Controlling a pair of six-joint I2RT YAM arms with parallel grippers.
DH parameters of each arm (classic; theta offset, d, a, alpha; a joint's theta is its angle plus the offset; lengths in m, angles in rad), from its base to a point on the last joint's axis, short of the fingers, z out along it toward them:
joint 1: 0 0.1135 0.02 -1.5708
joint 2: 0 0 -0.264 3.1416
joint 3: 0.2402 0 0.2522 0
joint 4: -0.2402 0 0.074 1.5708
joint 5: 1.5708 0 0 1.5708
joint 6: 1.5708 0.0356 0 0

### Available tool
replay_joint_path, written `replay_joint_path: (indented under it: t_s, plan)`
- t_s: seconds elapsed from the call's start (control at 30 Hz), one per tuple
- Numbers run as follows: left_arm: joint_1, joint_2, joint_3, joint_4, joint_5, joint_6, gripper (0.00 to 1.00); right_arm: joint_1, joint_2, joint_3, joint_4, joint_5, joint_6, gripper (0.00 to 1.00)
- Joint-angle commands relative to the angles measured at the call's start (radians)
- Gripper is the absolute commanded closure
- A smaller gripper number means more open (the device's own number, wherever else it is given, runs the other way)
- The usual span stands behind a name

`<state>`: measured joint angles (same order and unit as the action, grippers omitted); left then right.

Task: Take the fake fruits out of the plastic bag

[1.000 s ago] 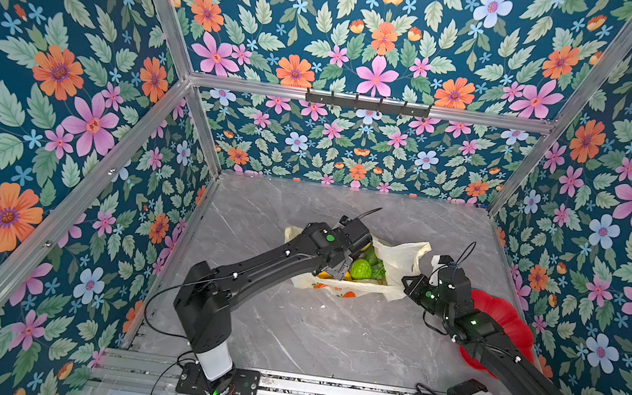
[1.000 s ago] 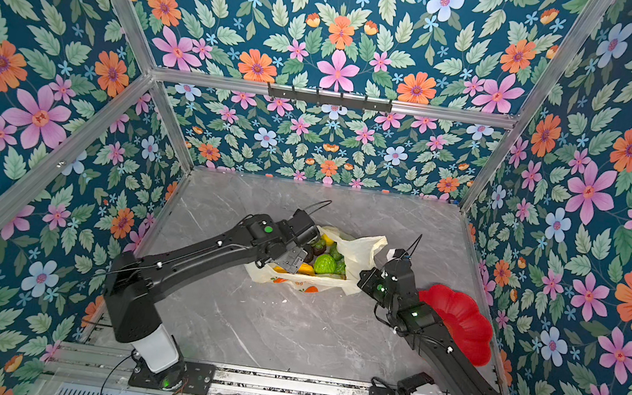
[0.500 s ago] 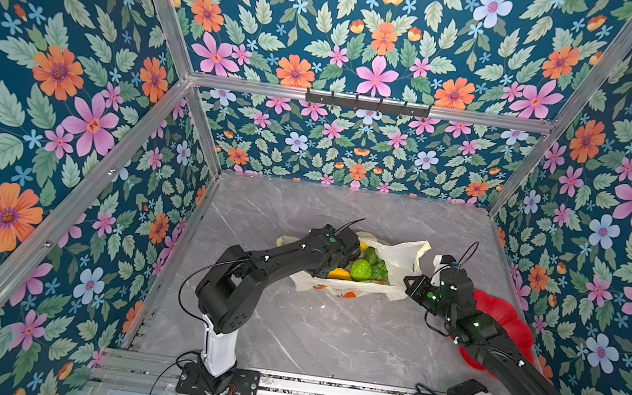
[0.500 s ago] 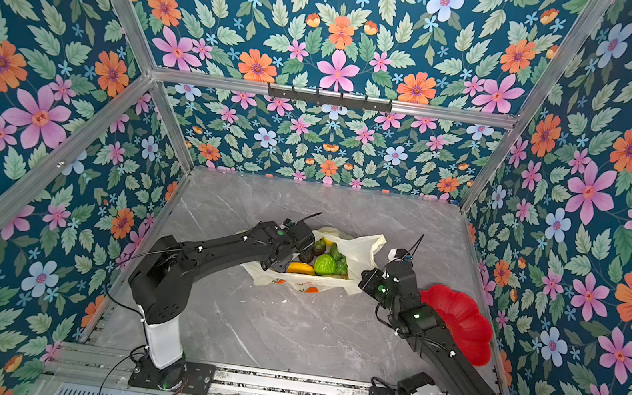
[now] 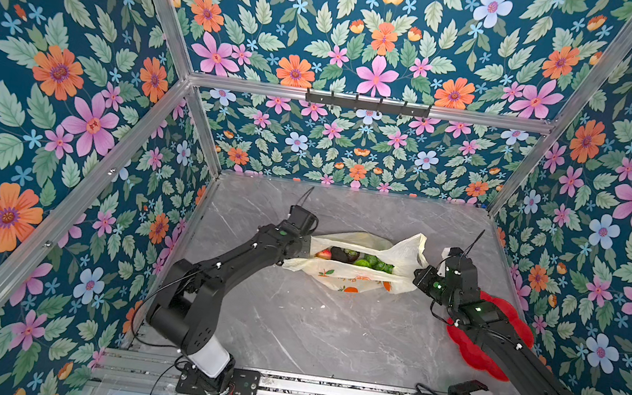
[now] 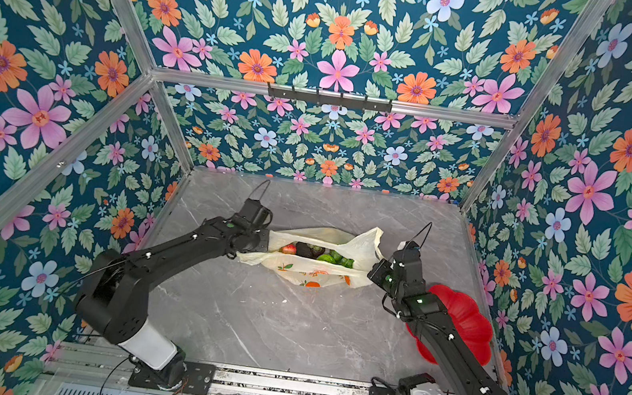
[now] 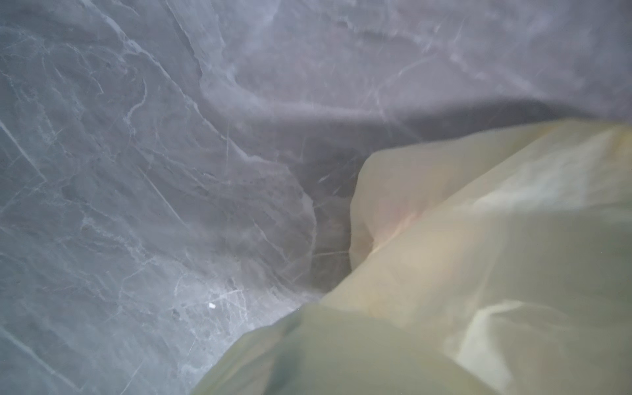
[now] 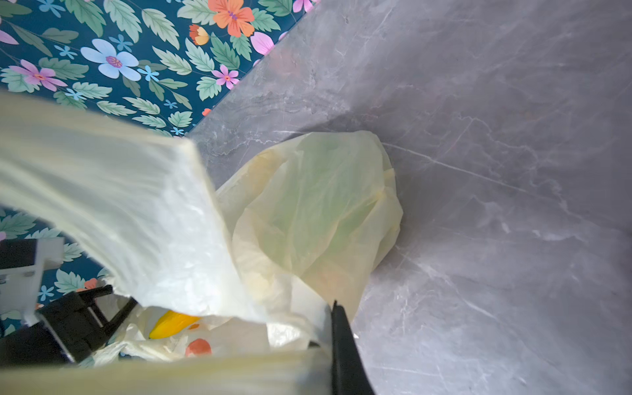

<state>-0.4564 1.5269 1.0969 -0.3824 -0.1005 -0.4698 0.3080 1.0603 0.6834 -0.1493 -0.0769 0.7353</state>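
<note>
Mostly hidden: the fingers of the left hand (image 5: pixel 305 247), buried at the left end of the plastic bag (image 5: pixel 353 277) in both top views. Its wrist view gives only blurred pale film close to the lens, with the grey surface (image 7: pixel 136 171) beyond.
Left hand: closed. The bag's rim runs taut straight into it, so it reads as pinching that rim.
Right hand (image 5: pixel 419 278): closed on the bag's right end. In its wrist view one black finger (image 8: pixel 345 349) lies against the film, and a handle loop (image 8: pixel 119 212) stretches across the lens, out of focus.
Bag: lying on the surface between the two arms, its mouth drawn into a long narrow slit facing up.
Fake fruits (image 5: pixel 360 260): inside the bag, seen only in part through the slit.
Fruits I can pick out: a red fruit (image 5: pixel 324 254), a dark fruit (image 5: pixel 340 254) and green fruits (image 5: pixel 374 264). A yellow fruit (image 8: pixel 172 323) shows in the right wrist view, but I cannot tell its kind. Anything deeper is just tint behind the film.
Cut off: a red plate (image 5: pixel 493 360), partly covered by the right arm and sitting close to the right wall.
Open room: bare surface in front of the bag toward the arm bases, and more behind it toward the back wall. The right side is tight, with plate and wall near.
</note>
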Motion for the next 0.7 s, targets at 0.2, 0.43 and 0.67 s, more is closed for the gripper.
replay_joint_path:
  t_s: [0.2, 0.43, 0.67]
  plan:
    - [0.047, -0.129, -0.093, 0.307, 0.262, -0.033, 1.0, -0.002, 0.082, -0.013, 0.064, -0.014, 0.009, 1.0]
    - [0.035, -0.125, -0.124, 0.278, 0.241, 0.031, 1.0, 0.001, 0.032, 0.065, -0.146, 0.02, -0.077, 0.53]
    - [-0.01, -0.173, -0.154, 0.294, 0.168, 0.07, 1.0, 0.086, -0.106, 0.232, -0.487, 0.259, -0.23, 0.17]
